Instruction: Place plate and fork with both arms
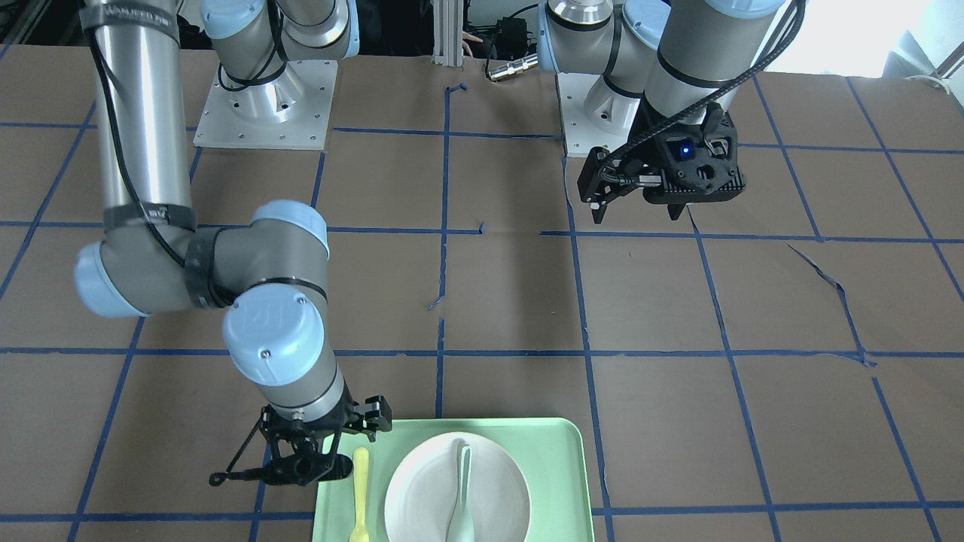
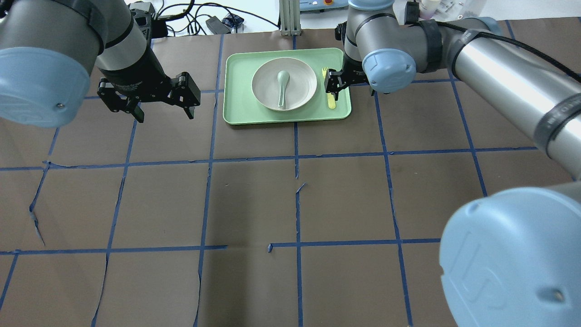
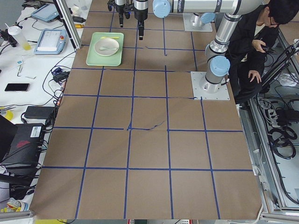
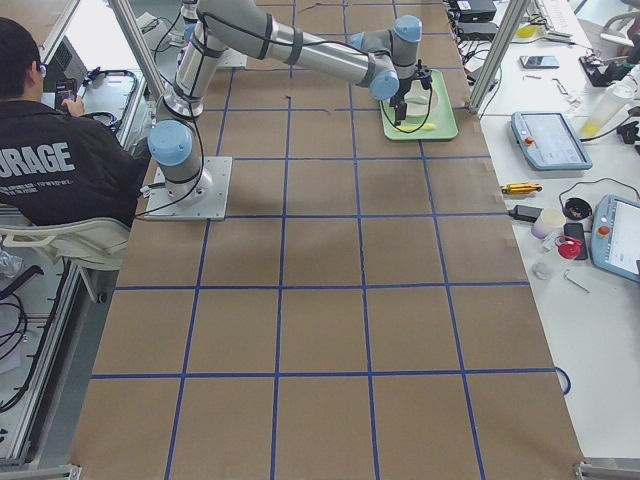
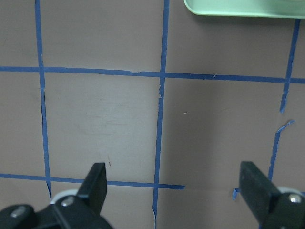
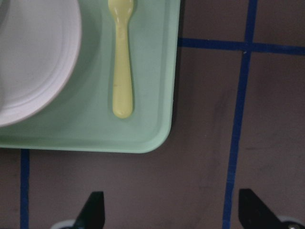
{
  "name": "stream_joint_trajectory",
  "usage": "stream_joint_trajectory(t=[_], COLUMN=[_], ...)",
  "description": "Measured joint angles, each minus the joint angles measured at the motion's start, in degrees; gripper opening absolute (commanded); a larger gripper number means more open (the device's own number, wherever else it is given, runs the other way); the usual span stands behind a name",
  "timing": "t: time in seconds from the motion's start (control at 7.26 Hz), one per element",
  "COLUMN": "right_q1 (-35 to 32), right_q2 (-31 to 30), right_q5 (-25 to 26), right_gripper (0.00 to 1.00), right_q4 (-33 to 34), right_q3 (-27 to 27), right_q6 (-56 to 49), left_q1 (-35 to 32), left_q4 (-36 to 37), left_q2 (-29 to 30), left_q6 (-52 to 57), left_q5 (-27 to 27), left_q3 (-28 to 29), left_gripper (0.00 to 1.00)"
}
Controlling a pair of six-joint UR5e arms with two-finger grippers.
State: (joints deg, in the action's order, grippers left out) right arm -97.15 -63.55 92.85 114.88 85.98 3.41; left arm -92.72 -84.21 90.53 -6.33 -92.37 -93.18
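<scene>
The off-white plate (image 2: 299, 77) sits in a mint-green tray (image 2: 240, 109) at the table's far middle, with a pale grey-green spoon (image 2: 282, 88) lying in it. The pale-yellow fork (image 2: 332, 102) lies in the tray beside the plate, also in the right wrist view (image 6: 121, 62) and the front-facing view (image 1: 361, 489). My right gripper (image 2: 333, 88) is open and empty above the tray's edge by the fork's handle (image 6: 171, 214). My left gripper (image 2: 163, 111) is open and empty above bare table left of the tray (image 1: 639, 212).
The table is brown paper with a blue tape grid. The left wrist view shows only the tray's near edge (image 5: 243, 7) above open fingers (image 5: 97, 183). Benches with tablets and cables flank the table, and an operator (image 4: 60, 150) sits by the robot's base.
</scene>
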Motion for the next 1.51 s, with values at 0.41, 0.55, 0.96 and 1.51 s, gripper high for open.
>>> stream_joint_trajectory(t=[0.41, 0.55, 0.96, 1.51], right_q1=[2.41, 2.60, 2.52, 2.35], right_q2=[-20.06, -25.13, -28.70, -28.10], right_q5=[1.17, 1.17, 0.70, 0.42], right_gripper=[1.00, 1.00, 1.00, 1.00], right_q4=[-7.51, -12.02, -20.42, -18.25], right_q3=[15.05, 16.86, 10.23, 7.36], right_q6=[0.02, 0.02, 0.13, 0.11], left_q1=[0.00, 0.00, -0.11, -0.21], left_q4=[-0.14, -0.15, -0.24, -1.40], left_q2=[-0.15, -0.15, -0.21, -0.34], left_q6=[-0.02, -0.03, -0.07, -0.05], left_q5=[0.08, 0.08, 0.07, 0.15], left_q3=[0.01, 0.00, -0.03, 0.77], left_gripper=[1.00, 1.00, 1.00, 1.00])
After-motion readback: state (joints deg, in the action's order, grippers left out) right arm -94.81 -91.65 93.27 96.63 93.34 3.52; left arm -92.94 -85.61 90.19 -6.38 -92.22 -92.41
